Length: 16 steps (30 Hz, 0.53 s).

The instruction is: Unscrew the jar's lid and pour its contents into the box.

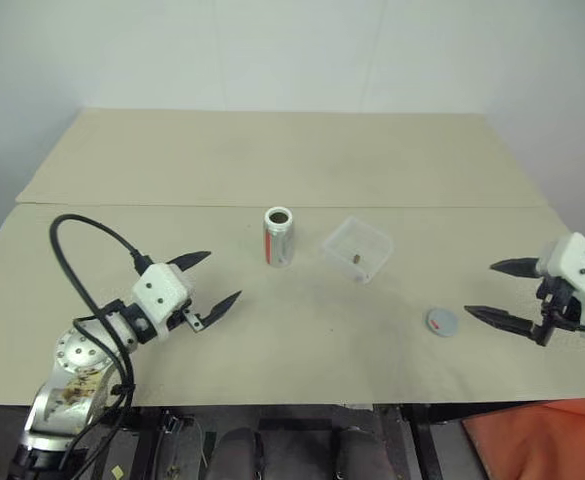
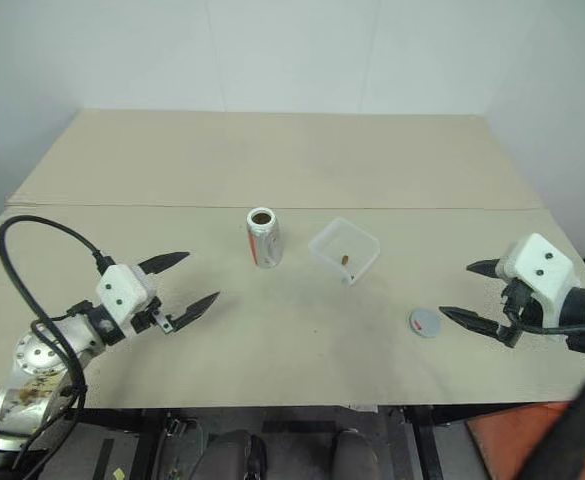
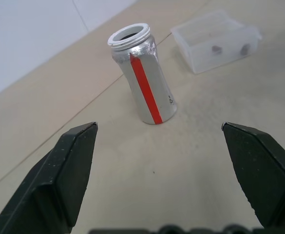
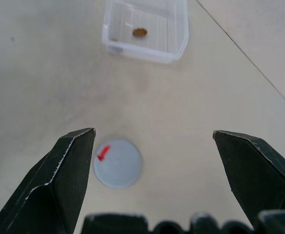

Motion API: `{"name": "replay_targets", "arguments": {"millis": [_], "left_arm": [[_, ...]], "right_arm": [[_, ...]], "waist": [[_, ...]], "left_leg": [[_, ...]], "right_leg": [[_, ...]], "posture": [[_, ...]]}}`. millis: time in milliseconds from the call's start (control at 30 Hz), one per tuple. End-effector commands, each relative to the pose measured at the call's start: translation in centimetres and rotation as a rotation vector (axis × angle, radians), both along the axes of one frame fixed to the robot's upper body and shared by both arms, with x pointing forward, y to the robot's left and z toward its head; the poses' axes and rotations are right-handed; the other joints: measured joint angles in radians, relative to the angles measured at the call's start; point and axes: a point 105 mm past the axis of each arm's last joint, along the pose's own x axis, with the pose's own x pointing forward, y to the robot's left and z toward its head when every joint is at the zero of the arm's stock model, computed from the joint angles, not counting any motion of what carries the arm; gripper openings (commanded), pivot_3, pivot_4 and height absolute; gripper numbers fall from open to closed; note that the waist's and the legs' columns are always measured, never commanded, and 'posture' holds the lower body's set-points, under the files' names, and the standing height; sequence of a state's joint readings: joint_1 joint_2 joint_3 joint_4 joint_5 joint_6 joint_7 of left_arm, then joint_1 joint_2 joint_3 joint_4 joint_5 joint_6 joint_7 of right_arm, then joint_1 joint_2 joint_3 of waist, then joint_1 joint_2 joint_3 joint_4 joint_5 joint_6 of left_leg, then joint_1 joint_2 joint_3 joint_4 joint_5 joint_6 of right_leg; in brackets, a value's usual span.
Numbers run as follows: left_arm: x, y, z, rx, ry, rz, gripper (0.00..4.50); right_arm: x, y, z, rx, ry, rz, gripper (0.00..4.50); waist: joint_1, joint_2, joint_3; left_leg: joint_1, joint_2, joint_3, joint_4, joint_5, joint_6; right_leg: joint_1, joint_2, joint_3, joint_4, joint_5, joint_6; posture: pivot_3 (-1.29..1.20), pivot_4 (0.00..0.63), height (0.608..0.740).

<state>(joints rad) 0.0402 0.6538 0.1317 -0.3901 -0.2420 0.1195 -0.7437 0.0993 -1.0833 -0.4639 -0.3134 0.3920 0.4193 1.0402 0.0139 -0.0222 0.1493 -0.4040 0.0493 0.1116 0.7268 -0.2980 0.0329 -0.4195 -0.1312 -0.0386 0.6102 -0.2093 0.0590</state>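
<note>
Jar (image 1: 278, 237) stands uncapped; left pincer (image 1: 212, 279) and right pincer (image 1: 492, 291) gape wide, empty.

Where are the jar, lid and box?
jar (image 1: 278, 240): left eye view, on the middle of its labelled side.
lid (image 4: 118, 163): right wrist view, on the middle of its flat top.
box (image 2: 363, 245): right eye view, on its right wall.

I see each end effector as a white block with two black, pointed fingers: the left end effector (image 1: 205, 280) and the right end effector (image 1: 505, 291). A thick black cable (image 1: 77, 260) loops over the left arm to a scuffed silver joint (image 1: 77, 360).
</note>
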Motion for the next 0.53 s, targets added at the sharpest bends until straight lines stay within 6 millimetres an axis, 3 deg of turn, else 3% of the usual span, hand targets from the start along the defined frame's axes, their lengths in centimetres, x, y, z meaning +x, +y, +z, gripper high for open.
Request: {"name": "replay_targets", "arguments": {"millis": [33,267,433,533], "left_arm": [[-1.5,-0.6,1.4,-0.029,0.006,-0.104,4.44],[-3.0,-0.5,3.1,-0.154,0.127,-0.163,4.44],[-3.3,0.7,2.7,-0.085,0.151,-0.138,4.44],[-2.7,1.2,3.1,-0.065,0.111,-0.088,4.44]], "right_arm": [[-0.2,0.1,1.6,-0.008,-0.076,0.017,4.5],[-0.5,-0.3,0.7,-0.049,0.039,0.039,4.5],[0.3,3.6,6.2,0.278,-0.149,0.15,4.5],[0.4,4.2,5.4,0.208,-0.086,0.164,4.5]], "waist": [[-0.001,0.0,0.0],[-0.002,0.001,0.0],[-0.009,0.001,-0.001],[-0.007,0.001,-0.001]], "left_leg": [[0.0,0.0,0.0,0.0,0.0,0.0],[0.0,0.0,-0.001,0.0,0.0,0.0],[0.002,0.0,-0.001,-0.001,0.0,0.0],[0.004,0.0,0.0,-0.005,0.0,0.0]], "right_leg": [[0.0,0.0,0.0,0.0,0.0,0.0],[0.0,0.0,0.0,0.0,0.0,0.0],[0.0,0.0,0.002,0.0,0.0,-0.001],[0.001,0.0,0.002,0.0,-0.001,-0.002]], "posture": [[0.0,0.15,0.74],[0.0,0.15,0.74],[0.0,0.15,0.74],[0.0,0.15,0.74]]}}
